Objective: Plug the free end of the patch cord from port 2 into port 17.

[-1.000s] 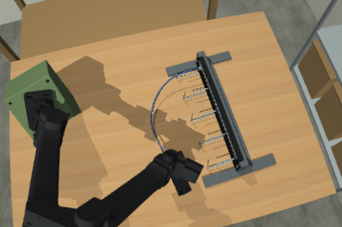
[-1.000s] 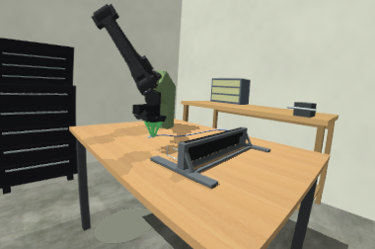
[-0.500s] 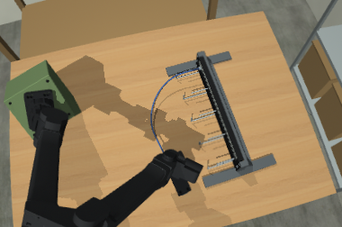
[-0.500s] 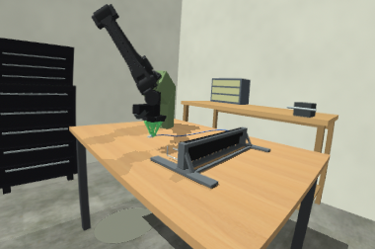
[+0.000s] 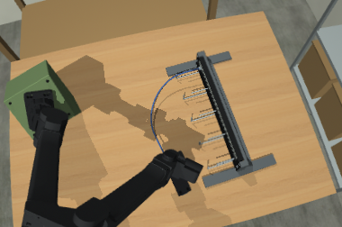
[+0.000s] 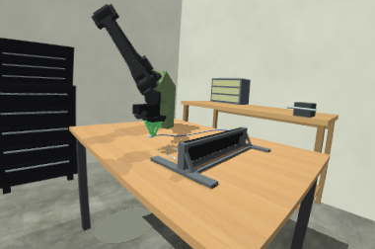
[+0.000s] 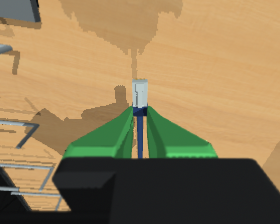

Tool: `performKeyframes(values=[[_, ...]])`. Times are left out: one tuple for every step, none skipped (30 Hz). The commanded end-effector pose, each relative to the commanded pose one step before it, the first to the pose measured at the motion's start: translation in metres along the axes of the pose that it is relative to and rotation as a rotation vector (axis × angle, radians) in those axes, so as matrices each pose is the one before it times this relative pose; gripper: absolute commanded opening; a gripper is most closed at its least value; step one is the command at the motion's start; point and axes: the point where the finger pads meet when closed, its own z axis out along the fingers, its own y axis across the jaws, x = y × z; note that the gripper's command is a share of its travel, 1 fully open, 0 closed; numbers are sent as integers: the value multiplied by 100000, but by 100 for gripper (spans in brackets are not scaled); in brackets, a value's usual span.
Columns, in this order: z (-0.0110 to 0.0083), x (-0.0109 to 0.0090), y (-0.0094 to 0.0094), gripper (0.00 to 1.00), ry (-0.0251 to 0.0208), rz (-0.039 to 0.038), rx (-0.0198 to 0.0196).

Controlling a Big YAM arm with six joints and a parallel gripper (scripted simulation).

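Observation:
The grey patch panel rack (image 5: 220, 113) stands on the wooden table, and it shows from the side in the exterior view (image 6: 214, 149). A thin blue patch cord (image 5: 155, 109) arcs from the panel's far end toward my gripper. My gripper (image 7: 140, 111) has green fingers and is shut on the cord just behind its white plug (image 7: 140, 93), which points past the fingertips above the table top. In the overhead view the gripper (image 5: 180, 169) hovers near the rack's near foot. In the exterior view the gripper (image 6: 153, 128) is above the table, behind the rack.
A green box (image 5: 38, 91) sits at the table's left by the arm base. Several grey wire stubs (image 5: 204, 115) stick out of the rack toward the arm. A second table (image 6: 257, 112) with small boxes and a black cabinet (image 6: 35, 115) stand beyond.

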Motion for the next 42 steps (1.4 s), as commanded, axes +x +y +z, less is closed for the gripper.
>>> performKeyframes(values=[[-586, -499, 848, 0, -1069, 1655, -1733], [0, -10, 25, 0, -16, 3, -34], [0, -10, 25, 0, -16, 4, -34], [-1, -11, 25, 0, -17, 4, -35], [-1, -11, 25, 0, -17, 4, -35], [-1, -11, 25, 0, -17, 4, -35], [-1, -11, 25, 0, -17, 4, -35], [-1, -11, 25, 0, -17, 4, -35], [-1, -11, 26, 0, -17, 3, -36], [-1, -4, 19, 0, -8, -12, -24], [-2, 4, 17, 0, 2, -40, -18], [-3, 17, 16, 0, 19, -84, -11], [-5, 36, 16, 0, 42, -152, -3], [-8, 59, 17, 0, 70, -276, 4], [0, 0, 0, 0, 0, 0, 0], [0, 0, 0, 0, 0, 0, 0], [1, 89, -8, 0, 120, -413, 63], [1, 94, 5, 0, 131, -549, 61], [2, 99, 21, 0, 142, -702, 58], [8, 101, 30, 0, 155, -738, 76], [14, 100, 42, 0, 154, -764, 84], [14, 88, 58, 0, 129, -778, 72], [6, 67, 76, 0, 88, -786, 47], [-1, 62, 83, 0, 70, -823, 40], [-7, 61, 89, 0, 58, -871, 36], [-13, 60, 96, 0, 48, -925, 32], [-18, 57, 106, 0, 26, -975, 21], [-23, 58, 114, 0, 20, -1040, 17], [-28, 63, 120, 0, 29, -1123, 23], [-33, 64, 130, 0, 24, -1195, 19], [-38, 65, 139, 0, 18, -1269, 15], [0, 0, 0, 0, 0, 0, 0], [0, 0, 0, 0, 0, 0, 0], [9, 23, 65, 0, -12, -1187, 159], [-36, 58, 138, 0, 11, -1398, 55], [-62, 74, 185, 0, 7, -1530, -23], [-56, 67, 196, 0, 23, -1602, -17], [-57, 65, 205, 0, 23, -1677, -14], [-60, 63, 213, 0, 19, -1752, -13], [-63, 61, 222, 0, 16, -1827, -11], [-66, 59, 231, 0, 12, -1901, -10], [-70, 57, 240, 0, 7, -1974, -10]])
